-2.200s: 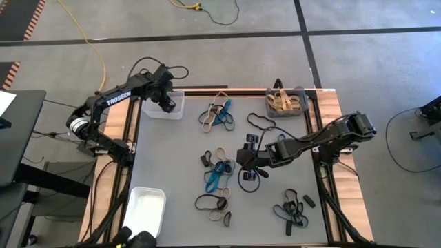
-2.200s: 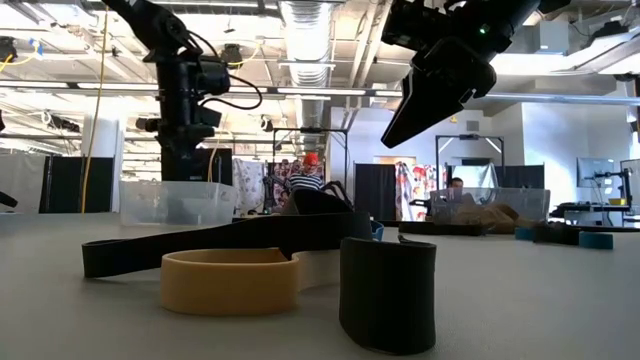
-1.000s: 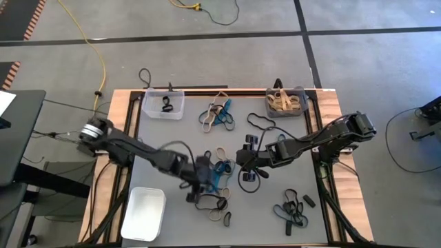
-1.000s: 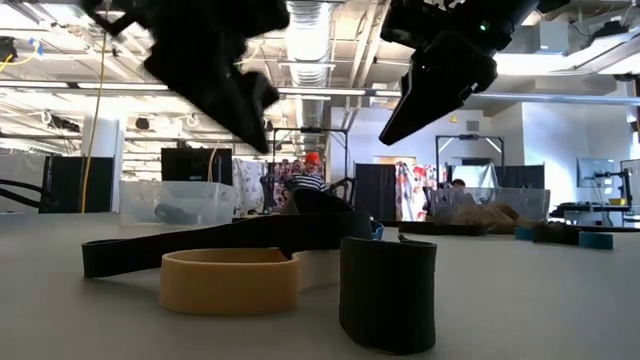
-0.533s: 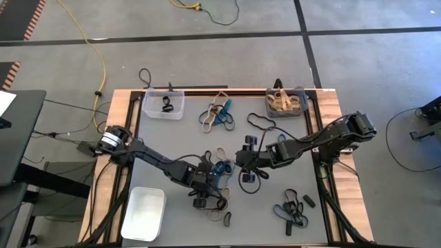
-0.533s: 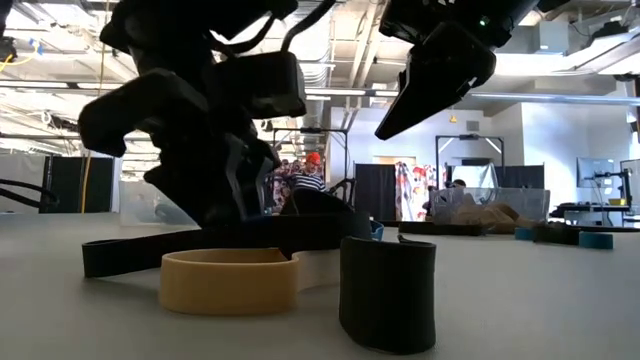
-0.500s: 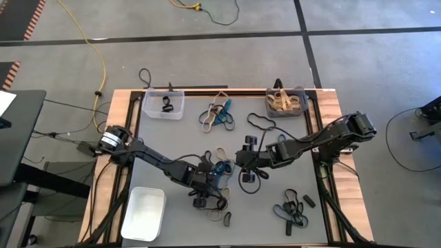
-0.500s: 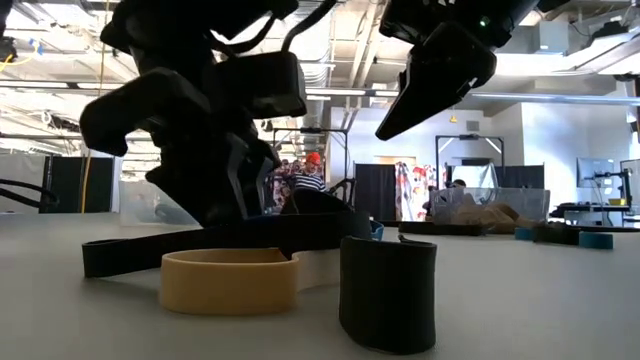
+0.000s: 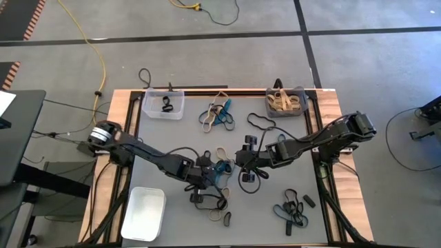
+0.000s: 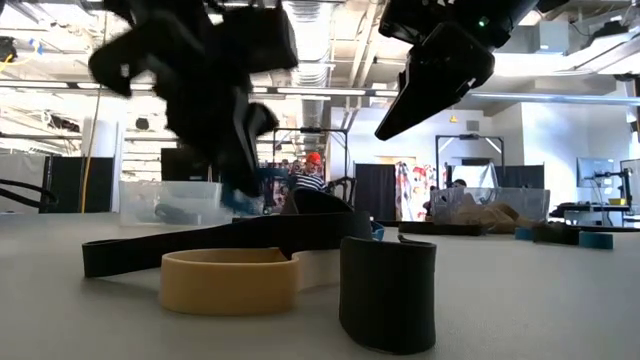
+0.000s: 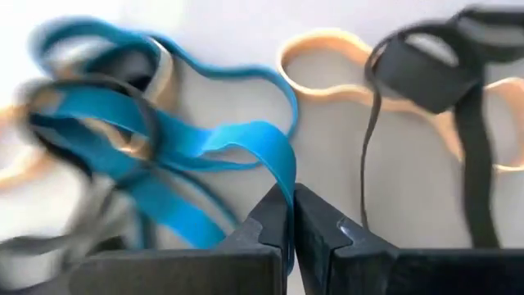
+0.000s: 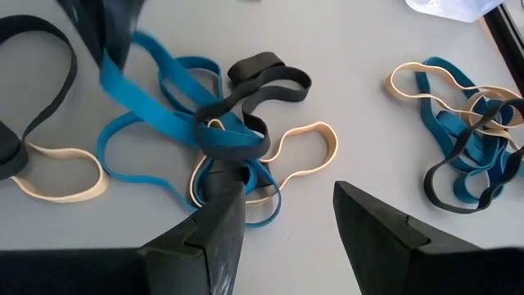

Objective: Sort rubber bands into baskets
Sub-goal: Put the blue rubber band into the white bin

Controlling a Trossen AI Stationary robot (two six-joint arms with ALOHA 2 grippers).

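Observation:
Rubber bands in blue, black and tan lie in loose piles on the grey table: one in the middle (image 9: 219,169), others far (image 9: 217,116) and near right (image 9: 289,210). My left gripper (image 9: 208,176) is over the middle pile, shut on a blue band (image 11: 246,143). My right gripper (image 12: 282,221) hangs open just right of that pile, holding nothing. The clear basket (image 9: 164,103) with one black band stands far left. The grey basket (image 9: 286,101) with tan bands stands far right. The white basket (image 9: 143,212) is near left. My left gripper pinches one strand of the blue band (image 11: 284,182) between its two fingertips, coming down at a slant from the table's left. The strand (image 12: 131,82) rises from the pile to the fingers; the band's other end stays tangled with black and tan bands on the table.
A black band and a tan one (image 10: 230,280) lie close to the low camera near the front edge. Wooden rails (image 9: 122,117) run along both table sides. A yellow cable (image 9: 96,48) lies on the floor beyond; people stand in the room behind.
My left gripper dropped onto the middle pile, then rose again a little. A blue band now trails up from the pile to its fingers while the other bands stay where they were.

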